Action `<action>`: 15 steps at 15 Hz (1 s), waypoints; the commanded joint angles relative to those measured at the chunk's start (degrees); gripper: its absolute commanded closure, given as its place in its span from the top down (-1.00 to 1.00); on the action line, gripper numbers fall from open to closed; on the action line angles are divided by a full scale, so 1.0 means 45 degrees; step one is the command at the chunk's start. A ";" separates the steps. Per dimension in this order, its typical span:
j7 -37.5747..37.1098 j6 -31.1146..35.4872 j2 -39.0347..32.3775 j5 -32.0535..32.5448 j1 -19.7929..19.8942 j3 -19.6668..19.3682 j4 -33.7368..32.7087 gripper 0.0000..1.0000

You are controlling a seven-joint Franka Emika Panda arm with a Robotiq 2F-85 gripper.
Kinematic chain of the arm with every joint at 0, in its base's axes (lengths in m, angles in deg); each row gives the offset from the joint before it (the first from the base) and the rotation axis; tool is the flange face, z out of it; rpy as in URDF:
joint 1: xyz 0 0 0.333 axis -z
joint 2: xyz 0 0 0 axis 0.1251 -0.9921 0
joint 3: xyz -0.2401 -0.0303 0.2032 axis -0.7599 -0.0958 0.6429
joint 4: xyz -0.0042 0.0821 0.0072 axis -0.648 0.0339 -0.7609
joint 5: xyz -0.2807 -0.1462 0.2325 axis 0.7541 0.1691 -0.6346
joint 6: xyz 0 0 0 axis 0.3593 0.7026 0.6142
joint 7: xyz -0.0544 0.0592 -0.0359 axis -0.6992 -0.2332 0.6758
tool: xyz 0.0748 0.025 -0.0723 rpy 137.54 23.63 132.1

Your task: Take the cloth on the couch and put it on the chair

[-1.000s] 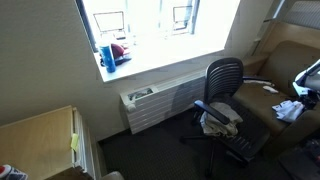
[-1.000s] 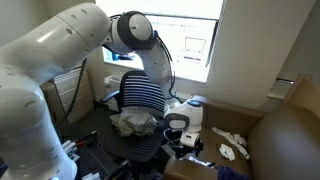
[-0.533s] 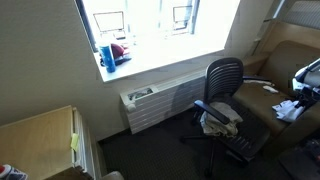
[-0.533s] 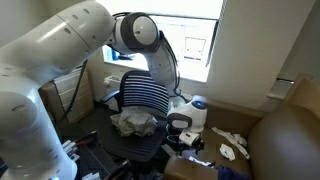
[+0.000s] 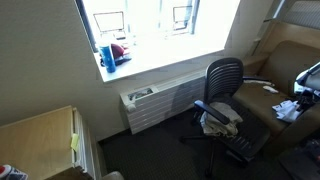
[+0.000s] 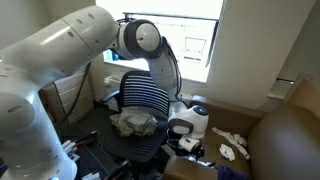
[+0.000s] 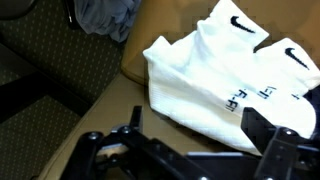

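Note:
White socks with black logos [image 7: 225, 75] lie on the brown couch [image 7: 110, 95]; they also show in both exterior views [image 6: 232, 150] [image 5: 288, 109]. My gripper [image 7: 200, 135] is open and empty, its fingers spread just above the socks' near edge. In an exterior view the gripper [image 6: 188, 146] hangs low between the chair and the couch [image 6: 290, 135]. The black office chair [image 6: 140, 95] [image 5: 222, 80] holds a crumpled grey cloth [image 6: 134, 123] [image 5: 217, 118] on its seat; a separate bluish cloth shows at the top of the wrist view [image 7: 105, 15].
A window sill with a blue cup [image 5: 107, 55] and a radiator [image 5: 160, 100] stand behind the chair. A wooden cabinet [image 5: 40, 140] is at the lower left. The chair's black base [image 7: 35, 90] sits beside the couch edge.
My arm has shifted slightly towards the couch, bringing the gripper a little nearer the socks. The cloths and the chair have not moved.

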State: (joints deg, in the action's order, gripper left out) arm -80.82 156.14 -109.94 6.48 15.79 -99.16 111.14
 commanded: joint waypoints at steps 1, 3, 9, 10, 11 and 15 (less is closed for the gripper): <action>-0.0317 0.0027 -0.1083 0.0396 0.0334 0.0230 -0.0878 1.00; -0.0705 0.0044 -0.1669 0.0556 0.0204 0.0037 -0.1270 1.00; -0.0928 -0.0443 -0.1521 0.0817 0.0185 0.0072 -0.1125 1.00; -0.1115 -0.0590 -0.1786 0.0927 0.0243 0.0025 -0.1339 1.00; -0.1309 -0.0465 -0.2100 0.0996 0.0292 0.0008 -0.1564 1.00; -0.2836 0.0873 -0.3446 0.1040 -0.0045 -0.0416 -0.2616 1.00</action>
State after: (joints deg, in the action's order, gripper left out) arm -89.38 156.73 -120.25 9.89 15.92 -99.51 103.75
